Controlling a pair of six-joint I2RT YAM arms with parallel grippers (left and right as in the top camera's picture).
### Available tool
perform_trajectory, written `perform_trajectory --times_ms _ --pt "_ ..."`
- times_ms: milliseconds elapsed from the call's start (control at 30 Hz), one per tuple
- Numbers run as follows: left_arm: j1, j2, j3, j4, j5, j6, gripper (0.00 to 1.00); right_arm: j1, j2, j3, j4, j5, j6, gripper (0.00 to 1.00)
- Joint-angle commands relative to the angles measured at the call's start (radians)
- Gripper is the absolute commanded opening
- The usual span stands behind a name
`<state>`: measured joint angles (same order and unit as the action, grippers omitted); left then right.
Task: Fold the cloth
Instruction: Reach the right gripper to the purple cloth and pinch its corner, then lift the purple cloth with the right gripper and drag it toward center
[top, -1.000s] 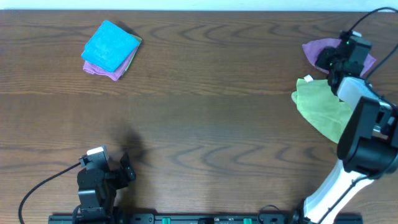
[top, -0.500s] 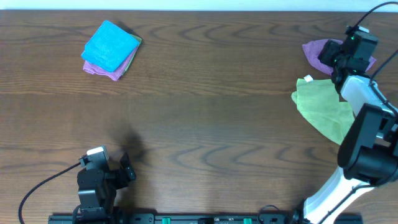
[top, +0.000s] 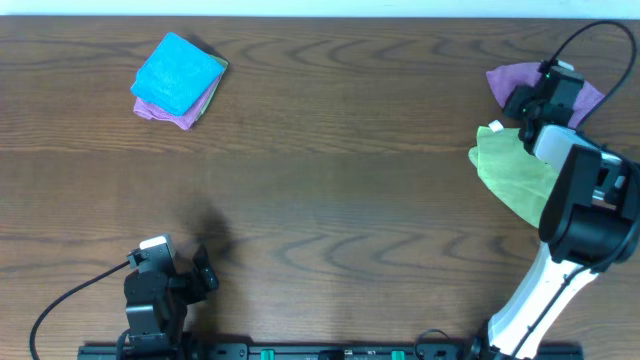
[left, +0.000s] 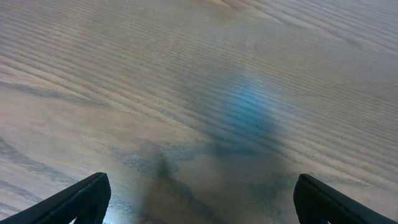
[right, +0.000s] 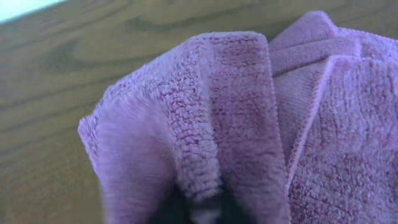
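Note:
A crumpled purple cloth (top: 503, 78) lies at the far right of the table. My right gripper (top: 522, 99) is down on its near edge. In the right wrist view a raised fold of the purple cloth (right: 236, 93) fills the frame and is pinched between the dark fingers (right: 199, 208). A crumpled light green cloth (top: 512, 170) lies just in front of the purple one, partly under the right arm. My left gripper (top: 205, 275) rests at the front left, open and empty over bare wood (left: 199, 193).
A stack of folded cloths, blue on top of purple and green (top: 178, 78), sits at the far left. The brown wooden table (top: 340, 190) stretches between the two arms. The table's far edge is close behind the purple cloth.
My right wrist lowered and shifted slightly sideways over the purple cloth. The cloths and the left arm have not moved.

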<state>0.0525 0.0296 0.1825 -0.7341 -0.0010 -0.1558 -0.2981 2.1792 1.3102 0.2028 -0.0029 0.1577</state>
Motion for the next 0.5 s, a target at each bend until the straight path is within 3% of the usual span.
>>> perform_trajectory --times_ms 0,167,467 --pt "0.005 -0.008 -0.02 -0.009 -0.008 0.014 0.95 0.005 -0.044 0.013 0.01 -0.027 -0.006 0.01" --pt "0.005 -0.008 -0.02 -0.009 -0.008 0.014 0.95 0.039 -0.195 0.013 -0.061 -0.068 -0.07 0.01" --pt "0.005 -0.008 -0.02 -0.009 -0.008 0.014 0.95 0.151 -0.496 0.013 -0.422 -0.28 -0.131 0.01"
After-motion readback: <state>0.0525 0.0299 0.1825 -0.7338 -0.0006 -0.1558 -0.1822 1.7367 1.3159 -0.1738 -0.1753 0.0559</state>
